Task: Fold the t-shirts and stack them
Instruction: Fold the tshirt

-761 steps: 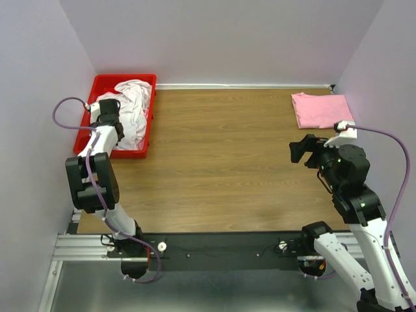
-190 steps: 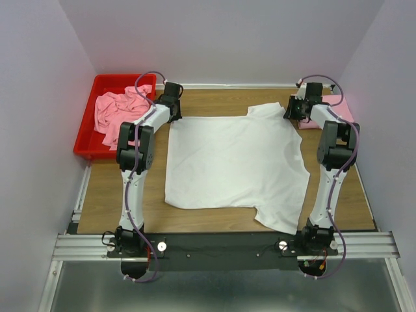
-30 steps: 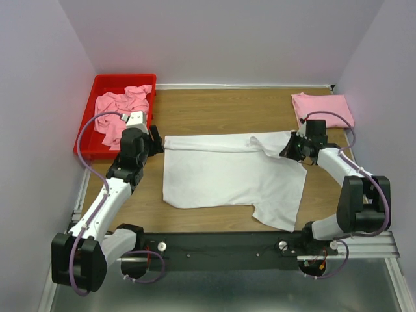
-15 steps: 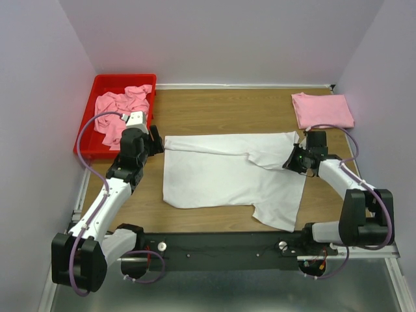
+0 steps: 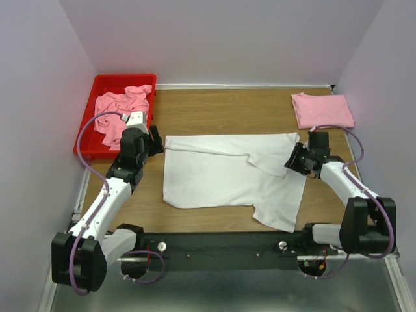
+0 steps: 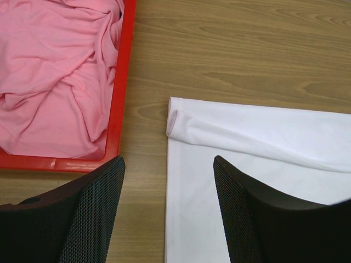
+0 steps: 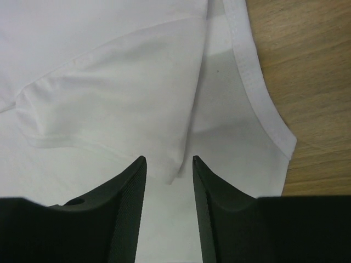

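A white t-shirt [image 5: 227, 175] lies flat on the wooden table with its far edge folded toward me. My left gripper [image 5: 155, 144] is open well above the table, just left of the shirt's far left corner [image 6: 174, 118]; the shirt's left edge lies well below its fingers [image 6: 93, 208]. My right gripper [image 5: 290, 162] is open and empty over the shirt's right side, with the tip of the folded flap [image 7: 178, 174] lying between its fingers [image 7: 129, 197]. A folded pink t-shirt [image 5: 322, 109] lies at the far right. Crumpled pink shirts [image 5: 120, 114] fill the red bin [image 5: 88, 153].
The red bin [image 6: 118, 118] stands close to the left of my left gripper. Purple walls close in the table at the left, back and right. The arms' mounting rail [image 5: 221, 250] runs along the near edge.
My right gripper has let go of the folded flap, which now lies flat, and has backed off slightly to the right. The left arm has not moved in the last second.
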Tool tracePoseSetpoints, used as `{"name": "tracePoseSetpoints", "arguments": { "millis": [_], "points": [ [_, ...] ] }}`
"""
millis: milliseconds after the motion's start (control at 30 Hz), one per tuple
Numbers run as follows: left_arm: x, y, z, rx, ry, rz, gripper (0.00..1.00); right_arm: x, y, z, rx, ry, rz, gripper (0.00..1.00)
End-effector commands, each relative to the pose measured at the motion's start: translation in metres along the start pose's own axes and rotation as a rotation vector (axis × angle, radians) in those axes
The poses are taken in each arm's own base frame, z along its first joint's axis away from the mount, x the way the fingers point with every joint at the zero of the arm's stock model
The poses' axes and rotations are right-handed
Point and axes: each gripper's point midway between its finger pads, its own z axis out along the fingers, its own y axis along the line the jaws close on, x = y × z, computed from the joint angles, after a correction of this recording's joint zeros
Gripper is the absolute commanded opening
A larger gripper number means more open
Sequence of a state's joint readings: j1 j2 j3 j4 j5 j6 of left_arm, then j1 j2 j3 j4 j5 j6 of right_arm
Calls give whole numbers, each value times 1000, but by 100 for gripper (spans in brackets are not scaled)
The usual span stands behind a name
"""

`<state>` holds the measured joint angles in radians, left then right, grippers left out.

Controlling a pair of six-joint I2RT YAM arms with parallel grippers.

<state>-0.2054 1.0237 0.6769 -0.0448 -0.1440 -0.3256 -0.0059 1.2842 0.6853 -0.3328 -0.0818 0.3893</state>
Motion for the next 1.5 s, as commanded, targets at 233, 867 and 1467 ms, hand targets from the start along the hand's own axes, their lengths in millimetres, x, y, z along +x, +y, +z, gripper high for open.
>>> {"name": "tracePoseSetpoints", "arguments": {
  "millis": [233,867,1467],
  "points": [
    [15,-30,30,116,117,-7,74,-47,134,-34,-530,-53,-187,56],
    [-9,10,-11,-62,-38,7,76,30,385,79,-986,243,-497,78],
    [-13,1,-9,-16,-37,18,76,92,402,94,-1024,397,-499,77]
  ]
}}
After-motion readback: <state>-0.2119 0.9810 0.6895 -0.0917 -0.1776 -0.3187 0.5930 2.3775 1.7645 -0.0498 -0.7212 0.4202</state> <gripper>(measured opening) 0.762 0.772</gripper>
